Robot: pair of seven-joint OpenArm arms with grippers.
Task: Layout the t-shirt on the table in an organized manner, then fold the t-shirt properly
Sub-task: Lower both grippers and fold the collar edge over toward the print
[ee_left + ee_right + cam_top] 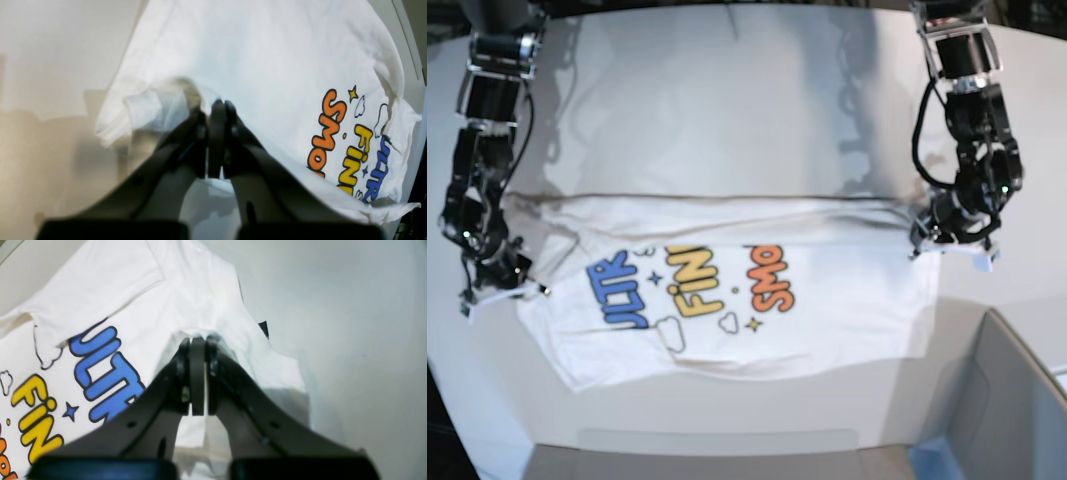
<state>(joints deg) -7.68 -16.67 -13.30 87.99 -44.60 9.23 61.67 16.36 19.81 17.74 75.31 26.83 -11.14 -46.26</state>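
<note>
We see the t-shirt (727,300) lying spread across the white worktop (727,100), print side up, with its long axis running from side to side in the base view. The lettering reads blue, then yellow, then orange-red from that view's left to its right (the letters lie sideways to us). The far long edge of the cloth is drawn into a fairly straight line between our two arms, while the near edge lies looser, with a rumpled flap at the near left corner.

Our left pincer (220,106) sits at the base view's right end of that far edge. It is clenched on a bunched fold of the t-shirt, and the wrist view shows the white cloth gathered right at the closed tips. The orange-red letters lie off to the right in that wrist view.

Our right pincer (197,340) is at the other end, on the base view's left, beside the blue letters. It is likewise clenched on the t-shirt, with cloth puckered up around its tips. A small black tag (264,328) shows at the cloth's edge just beyond it.

A grey box (1007,400) with a blue corner stands at the near right of the base view, apart from the t-shirt.
</note>
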